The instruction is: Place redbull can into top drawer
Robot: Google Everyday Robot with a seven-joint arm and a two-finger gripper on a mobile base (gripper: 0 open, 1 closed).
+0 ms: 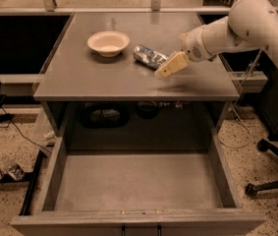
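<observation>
While redbull can (150,56) lies just right of bowl (108,42), long axis pointing away from bowl, pincer (170,65) beyond can's far end; grip unreadable.

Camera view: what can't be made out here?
- Gripper, beside the can on the tabletop: contact unclear; it covers one end of the can.
- Arm: cut off by the picture's right edge.
- Drawer front: cut off by the bottom edge.
- Objects under the tabletop: lost in shadow.
</observation>
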